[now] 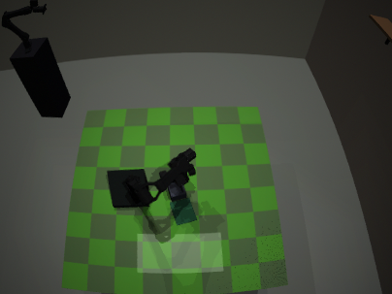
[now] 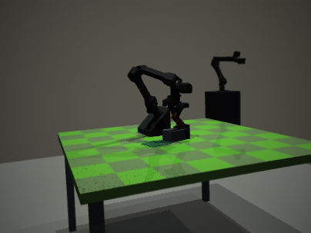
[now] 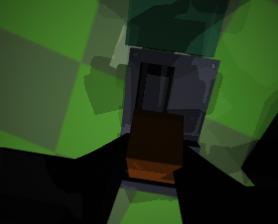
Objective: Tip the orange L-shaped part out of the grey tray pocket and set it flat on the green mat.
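My gripper (image 2: 179,117) (image 3: 152,142) is shut on the orange part (image 2: 178,121) (image 3: 155,137), over the back portion of the grey tray (image 1: 177,191) (image 2: 175,135) (image 3: 200,75). The part is steeply tilted in the exterior view, with its lower end at about the height of the tray's top; whether it still touches the tray I cannot tell. Much of the pocket shows dark and vacant in the wrist view. The part's far end and L shape are hidden. The green mat (image 1: 183,213) (image 2: 154,144) (image 3: 172,30) lies flat beside the tray, with nothing on it.
The arm's dark base (image 1: 127,188) (image 2: 154,124) stands on the green checkered table (image 1: 230,154) (image 2: 215,157), to the left of the tray in the top view. A pale rectangle (image 1: 179,253) shows on the table beyond the mat. Another arm stands on a dark pedestal (image 1: 41,79) (image 2: 222,107) off the table.
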`<state>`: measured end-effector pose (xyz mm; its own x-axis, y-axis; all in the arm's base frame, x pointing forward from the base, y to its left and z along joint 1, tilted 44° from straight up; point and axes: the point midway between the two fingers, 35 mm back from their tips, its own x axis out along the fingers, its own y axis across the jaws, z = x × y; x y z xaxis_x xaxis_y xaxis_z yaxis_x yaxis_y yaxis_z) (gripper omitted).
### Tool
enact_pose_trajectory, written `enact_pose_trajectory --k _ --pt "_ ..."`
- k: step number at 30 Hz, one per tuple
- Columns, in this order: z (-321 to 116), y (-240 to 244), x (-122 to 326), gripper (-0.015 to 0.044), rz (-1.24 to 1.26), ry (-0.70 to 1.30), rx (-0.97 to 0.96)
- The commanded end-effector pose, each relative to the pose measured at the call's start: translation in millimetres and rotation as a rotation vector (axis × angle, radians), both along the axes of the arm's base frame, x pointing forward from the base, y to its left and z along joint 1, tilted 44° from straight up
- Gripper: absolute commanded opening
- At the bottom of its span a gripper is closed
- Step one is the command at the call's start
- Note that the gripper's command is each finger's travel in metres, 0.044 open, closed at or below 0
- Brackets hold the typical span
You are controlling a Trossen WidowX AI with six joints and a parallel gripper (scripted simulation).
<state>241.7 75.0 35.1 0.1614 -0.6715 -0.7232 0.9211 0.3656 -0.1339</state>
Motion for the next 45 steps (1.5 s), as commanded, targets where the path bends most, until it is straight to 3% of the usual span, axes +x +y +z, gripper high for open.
enact_pose_trajectory --k 1,21,45 --pt "6.2 6.2 0.1 0.0 -0.003 -0.009 0.011" --pt "20.5 15.5 -2.2 0.0 -0.003 -0.009 0.011" --pt "87.9 -58.7 25.9 0.0 -0.003 -0.011 0.007"
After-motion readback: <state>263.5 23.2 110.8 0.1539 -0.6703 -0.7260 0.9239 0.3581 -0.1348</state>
